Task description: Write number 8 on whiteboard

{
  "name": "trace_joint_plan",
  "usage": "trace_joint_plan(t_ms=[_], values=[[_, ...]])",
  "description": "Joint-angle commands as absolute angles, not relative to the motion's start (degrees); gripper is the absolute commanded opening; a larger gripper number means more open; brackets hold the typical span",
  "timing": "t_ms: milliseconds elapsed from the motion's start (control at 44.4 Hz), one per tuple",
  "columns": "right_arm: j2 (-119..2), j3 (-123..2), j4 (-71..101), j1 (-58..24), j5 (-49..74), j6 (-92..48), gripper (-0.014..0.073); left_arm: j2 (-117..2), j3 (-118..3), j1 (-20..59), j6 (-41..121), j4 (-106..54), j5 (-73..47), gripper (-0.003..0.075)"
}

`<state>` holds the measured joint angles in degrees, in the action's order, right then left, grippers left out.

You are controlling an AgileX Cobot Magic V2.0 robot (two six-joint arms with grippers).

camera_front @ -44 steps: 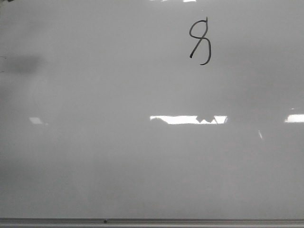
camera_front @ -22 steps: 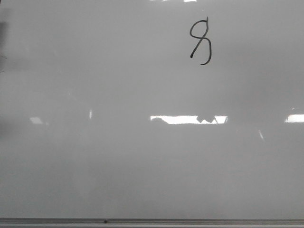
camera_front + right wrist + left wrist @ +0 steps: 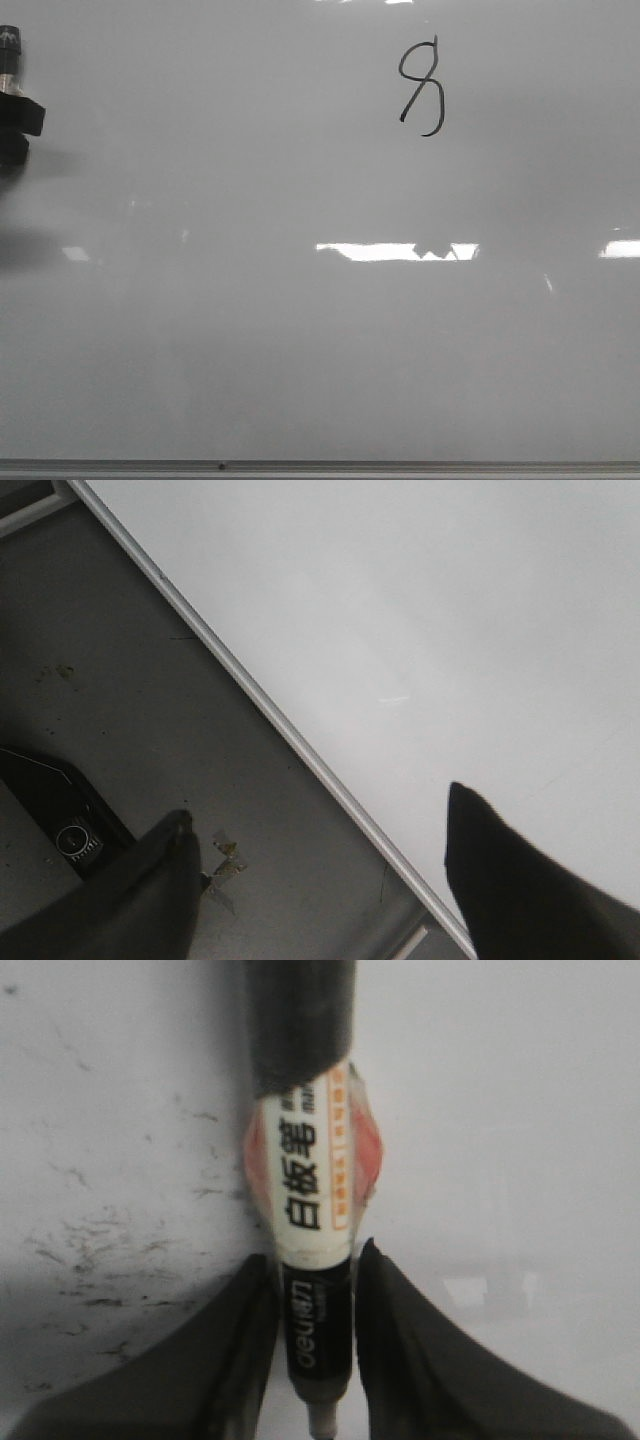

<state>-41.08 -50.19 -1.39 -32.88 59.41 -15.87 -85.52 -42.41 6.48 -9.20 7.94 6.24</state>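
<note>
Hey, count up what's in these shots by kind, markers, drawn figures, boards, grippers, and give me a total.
Whiteboard markers: 1, the marker in the left gripper
Drawn figures: 1, the number 8
Boards: 1, the whiteboard
Grippers: 2, counting the right gripper, open
Total: 5

One whiteboard, one number 8, one marker.

Whiteboard serves as the carrying surface, glossy pale grey, with a grey bottom rail. Number 8 sits well above that rail (lower loop left open). Bright reflections lie between them.
</note>
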Motion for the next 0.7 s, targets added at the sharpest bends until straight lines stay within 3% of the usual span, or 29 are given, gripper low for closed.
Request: trace_joint_plan(t_ms=[0,225,495,675], values=[[-40.9,-51.6,-1.6,-32.5,56.6,-15.7,0.0538,-84.1,-44.0,6.4,-9.3,7.4,10.7,0.0307],[-40.7,-51.6,-2.4,-32.5,59.1,-13.5,0.0538,-81.8,-44.4,6.4,-9.3,8.1,6.9,0.0339],[-37.1,-51.6,-10.6,-32.5,63.4,9.3,0.0538,-70.3,-47.3,7.0,-9.3,14.0,-10.6,0.0337],[-32.3,-51.6,-10.7,-32.5,63.4,10.7,0.0538,-59.8,-49.2,12.2,-7.7,13.9,-21.5,0.0337]])
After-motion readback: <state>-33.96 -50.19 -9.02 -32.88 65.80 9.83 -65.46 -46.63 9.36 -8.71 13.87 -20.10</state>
